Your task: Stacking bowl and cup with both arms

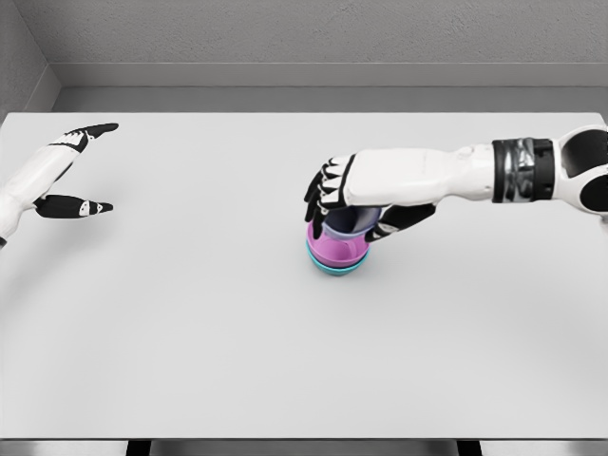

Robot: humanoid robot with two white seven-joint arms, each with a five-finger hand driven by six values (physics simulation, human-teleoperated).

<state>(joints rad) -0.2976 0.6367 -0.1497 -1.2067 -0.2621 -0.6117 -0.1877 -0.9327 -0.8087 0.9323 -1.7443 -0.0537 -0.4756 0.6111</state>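
The stack sits a little right of the middle of the white bench (190,361): a pink bowl (335,249) resting in what looks like a teal bowl (336,269), of which only a thin rim shows underneath. Over the back of the pink one, not yet set down in it, is a bluish-grey cup (350,220), most of it hidden by the hand above. The right hand (366,204) reaches in from the right edge and lies low over the stack, its palm across the cup's top, which I take to be the setting-in of the cup, held there so it nests squarely. Its fingers (323,190) curl down on the left side of the cup and the thumb comes round on the near right, so the hand seems to be closed on the cup. The left hand (71,171) is well apart at the far left of the bench, holding nothing, its fingers straight and the thumb spread wide from them, apparently kept clear of the work.
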